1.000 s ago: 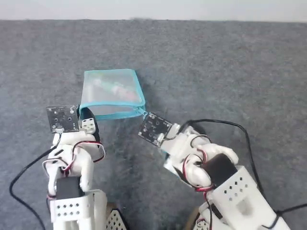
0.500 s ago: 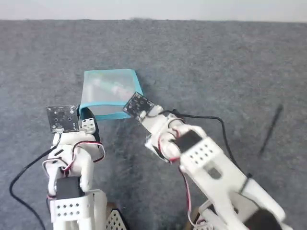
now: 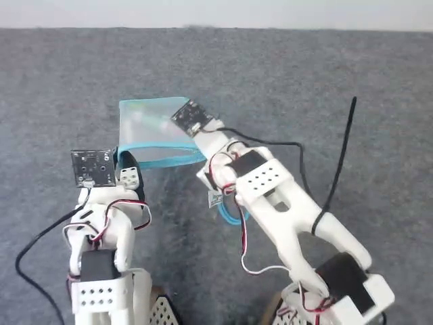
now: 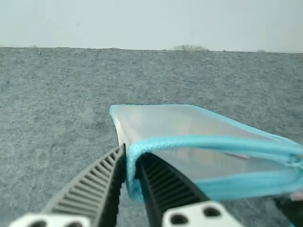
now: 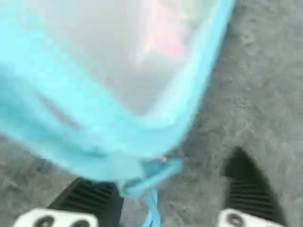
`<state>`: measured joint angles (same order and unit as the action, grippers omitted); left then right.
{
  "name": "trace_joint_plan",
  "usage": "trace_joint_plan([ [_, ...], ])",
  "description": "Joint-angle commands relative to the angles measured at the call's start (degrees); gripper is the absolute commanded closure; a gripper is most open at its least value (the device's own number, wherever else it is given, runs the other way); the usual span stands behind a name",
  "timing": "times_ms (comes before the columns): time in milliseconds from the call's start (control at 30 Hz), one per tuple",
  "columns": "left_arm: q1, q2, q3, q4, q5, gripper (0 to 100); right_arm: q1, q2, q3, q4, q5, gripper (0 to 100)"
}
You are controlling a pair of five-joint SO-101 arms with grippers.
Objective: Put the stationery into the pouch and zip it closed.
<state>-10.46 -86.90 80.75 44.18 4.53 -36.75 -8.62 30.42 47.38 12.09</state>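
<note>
Pouch (image 3: 152, 141) sits out on the grey bench (image 3: 325, 81), just ahead of both arms, and through its clear wall I can make out the stationery (image 3: 154, 122) as pale pink and green shapes, so I judge the loading done and the zip as the job left. My left gripper (image 4: 131, 158) is clamped on the near corner, pinching the cyan edging right where the zip line starts, and the wall bows up over it. That tells me plenty: this is thin, floppy film, very light, with nothing stiff in it but the taped edge and whatever lies inside. It will slide on the bench and fold up the moment I push it. My right gripper (image 5: 165, 185) has its two fingers standing apart at the opposite end of the zip, with the zip tab (image 5: 154, 168) hanging between them and neither finger closed on it. That tab is small, limp and likely slippery, so I want to take it close to the slider, squarely, and not by the trailing cyan strand below it. The smooth film is no place to grip; the edging is, and the left hold on it looks sound. I reckon the pull should run along the zip line toward the left anchor, low and steady, or the pouch will buckle.
</note>
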Motion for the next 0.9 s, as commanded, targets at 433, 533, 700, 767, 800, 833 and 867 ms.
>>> trace_joint_plan([
  [433,3.6,-0.53,-0.04,0.09,0.44,99,-11.03,-34.51,-3.08,16.13,1.67,99.4],
  [533,5.89,-0.53,0.57,0.18,-1.05,99,-16.48,-37.05,-3.6,17.36,3.96,99.4],
  [700,6.51,-0.53,0.84,0.18,-1.49,99,-22.73,-35.47,-3.69,17.1,7.21,99.4],
  [767,7.03,-0.44,1.01,0.18,-1.58,99,-26.15,-34.86,-5.01,17.71,8.44,99.4],
  [800,7.65,-0.44,1.27,0.18,-2.11,99,-27.3,-34.77,-5.8,17.98,8.7,99.4],
  [833,8.35,-0.44,1.54,0.18,-2.55,99,-27.82,-34.77,-6.33,18.07,9.14,99.4],
  [867,8.97,-0.44,1.71,0.18,-2.73,99,-28.0,-34.77,-6.95,18.24,9.49,99.4],
])
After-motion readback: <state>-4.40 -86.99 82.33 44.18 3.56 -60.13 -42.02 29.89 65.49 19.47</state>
